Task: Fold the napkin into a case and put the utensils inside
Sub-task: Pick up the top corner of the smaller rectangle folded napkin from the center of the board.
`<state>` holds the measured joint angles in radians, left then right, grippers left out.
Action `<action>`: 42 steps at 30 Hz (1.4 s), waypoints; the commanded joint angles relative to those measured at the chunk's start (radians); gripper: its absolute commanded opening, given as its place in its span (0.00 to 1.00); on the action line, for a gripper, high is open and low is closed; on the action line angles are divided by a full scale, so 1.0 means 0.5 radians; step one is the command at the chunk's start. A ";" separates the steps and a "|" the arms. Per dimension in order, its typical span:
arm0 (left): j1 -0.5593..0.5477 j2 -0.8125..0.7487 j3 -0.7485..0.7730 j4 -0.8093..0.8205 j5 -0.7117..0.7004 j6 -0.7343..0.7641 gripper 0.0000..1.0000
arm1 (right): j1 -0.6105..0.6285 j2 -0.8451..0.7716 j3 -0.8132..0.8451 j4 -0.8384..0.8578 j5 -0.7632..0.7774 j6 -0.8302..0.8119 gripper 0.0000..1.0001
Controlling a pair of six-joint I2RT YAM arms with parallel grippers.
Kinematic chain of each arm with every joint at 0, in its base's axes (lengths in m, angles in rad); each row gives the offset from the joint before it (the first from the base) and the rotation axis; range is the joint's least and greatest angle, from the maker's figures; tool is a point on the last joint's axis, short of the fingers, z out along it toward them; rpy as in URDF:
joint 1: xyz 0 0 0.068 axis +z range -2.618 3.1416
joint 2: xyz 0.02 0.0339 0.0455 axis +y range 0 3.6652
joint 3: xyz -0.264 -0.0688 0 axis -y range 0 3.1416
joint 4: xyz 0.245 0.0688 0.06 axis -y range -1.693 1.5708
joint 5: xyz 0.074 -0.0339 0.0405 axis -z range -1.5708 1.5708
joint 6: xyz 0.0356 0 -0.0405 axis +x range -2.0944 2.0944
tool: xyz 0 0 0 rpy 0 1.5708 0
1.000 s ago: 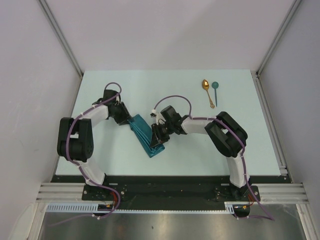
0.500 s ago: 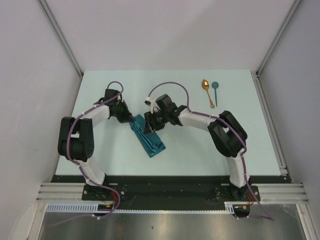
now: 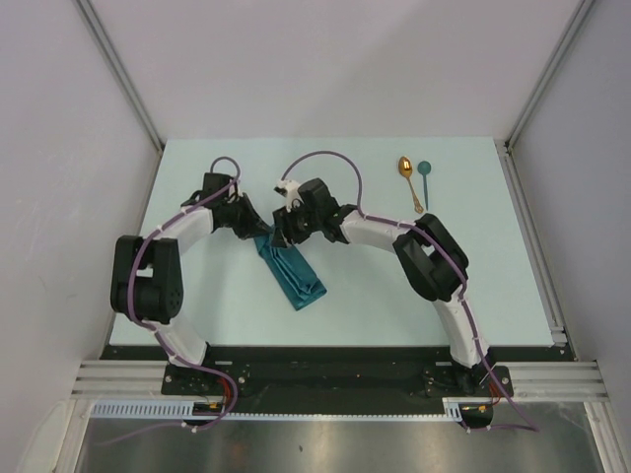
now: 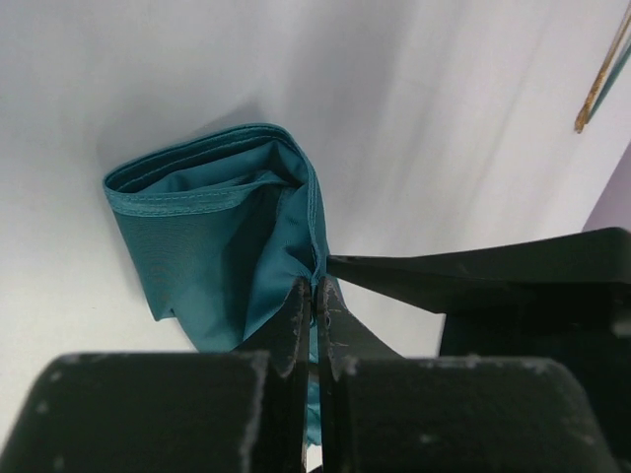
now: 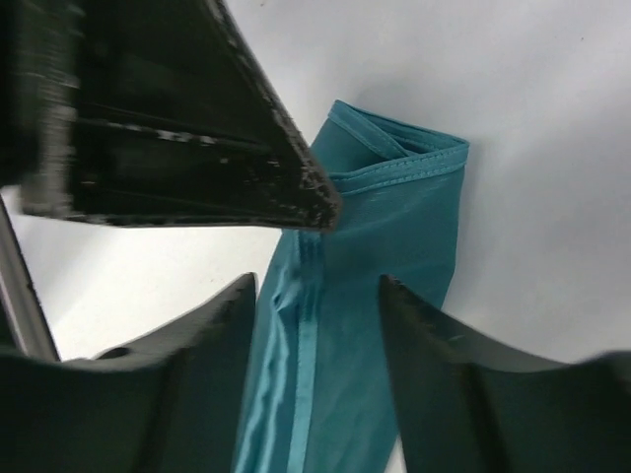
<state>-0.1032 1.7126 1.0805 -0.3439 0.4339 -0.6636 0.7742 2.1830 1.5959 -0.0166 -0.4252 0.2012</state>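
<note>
The teal napkin lies folded as a narrow case (image 3: 294,274) on the table, running from upper left to lower right. My left gripper (image 3: 258,234) is shut on the case's upper end, pinching its edge (image 4: 314,258); the pouch mouth (image 4: 197,187) gapes open. My right gripper (image 3: 281,236) is open just above the same end, its fingers either side of the cloth (image 5: 345,325). The gold spoon (image 3: 409,180) and the teal spoon (image 3: 425,178) lie side by side at the back right, apart from both grippers.
The pale table (image 3: 394,296) is bounded by grey walls with metal rails left and right. The two arms meet over the case near the table's middle. The left gripper's finger (image 5: 197,118) crosses the right wrist view.
My right gripper has moved up and left along the case, from its lower middle to its upper end beside the left gripper. The left gripper has shifted slightly right. The spoons have not moved.
</note>
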 commanded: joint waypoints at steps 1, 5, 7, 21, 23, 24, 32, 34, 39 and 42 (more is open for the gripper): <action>0.028 -0.127 -0.004 0.071 0.117 -0.078 0.00 | 0.025 0.030 0.075 0.199 0.068 -0.053 0.51; 0.035 -0.146 -0.010 0.077 0.123 -0.090 0.00 | 0.038 0.043 0.066 0.236 0.129 -0.037 0.45; 0.035 -0.146 -0.010 0.077 0.123 -0.096 0.00 | 0.038 0.040 0.057 0.257 0.139 -0.022 0.44; 0.038 -0.170 -0.035 0.096 0.135 -0.130 0.00 | 0.050 0.012 -0.016 0.337 0.163 0.055 0.46; 0.038 -0.176 -0.035 0.096 0.142 -0.130 0.00 | 0.050 0.021 -0.023 0.340 0.191 0.070 0.43; 0.038 -0.179 -0.041 0.096 0.142 -0.133 0.00 | 0.047 0.027 -0.023 0.343 0.191 0.076 0.42; 0.038 -0.173 -0.075 0.139 0.166 -0.167 0.00 | 0.035 0.037 -0.020 0.380 0.166 0.147 0.25; 0.038 -0.176 -0.081 0.148 0.151 -0.179 0.00 | 0.035 0.027 -0.032 0.383 0.160 0.168 0.27; 0.038 -0.179 -0.087 0.166 0.151 -0.191 0.00 | 0.035 0.030 -0.065 0.441 0.139 0.239 0.34; 0.041 -0.179 -0.087 0.157 0.157 -0.191 0.00 | 0.050 0.049 -0.047 0.441 0.157 0.248 0.35</action>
<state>-0.0887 1.6688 1.0424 -0.2916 0.4850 -0.7433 0.7948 2.2086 1.5654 0.1356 -0.3489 0.3042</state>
